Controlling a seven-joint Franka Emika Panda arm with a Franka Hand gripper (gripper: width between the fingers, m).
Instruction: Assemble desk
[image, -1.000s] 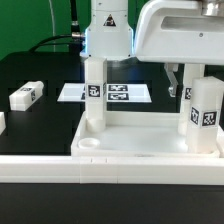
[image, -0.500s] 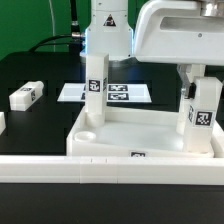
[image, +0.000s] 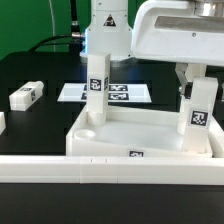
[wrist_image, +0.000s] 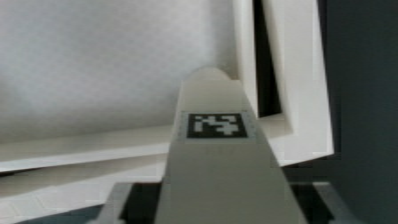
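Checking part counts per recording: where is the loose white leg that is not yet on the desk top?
The short square white leg lies on its side on the black table at the exterior view's left, well clear of the white tray-like desk top.

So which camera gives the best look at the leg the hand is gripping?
The wrist view: the leg fills the picture, its tag sharp, hand around it. The exterior view shows that leg small, upright on the desk top, its upper end visible just below the arm.
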